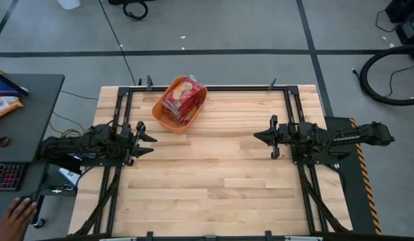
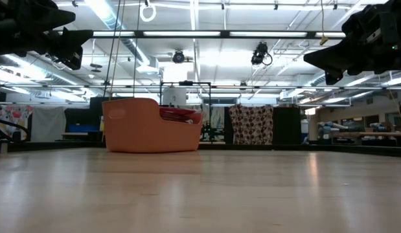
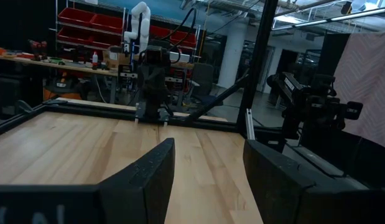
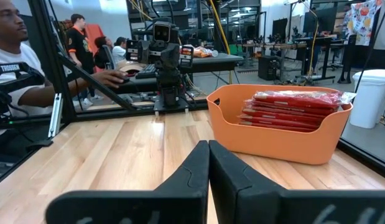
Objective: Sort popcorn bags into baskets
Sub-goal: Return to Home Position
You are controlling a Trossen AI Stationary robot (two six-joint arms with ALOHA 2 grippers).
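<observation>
Nearest the lens, the left gripper (image 1: 148, 141) hovers with fingers apart, the popcorn bags (image 1: 182, 97) lie stacked in the orange basket (image 1: 160, 114), set aslant at the far edge of the table (image 1: 227, 181), nearer this arm than the right gripper (image 1: 260, 137), whose fingers are pressed together.

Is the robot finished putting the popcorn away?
Nearly, it looks. The red bags are stacked in the orange tub, and I see none loose on the table. Nothing is in hand: the left gripper is open and empty, the right gripper shut on nothing. No sorting looks left.
</observation>
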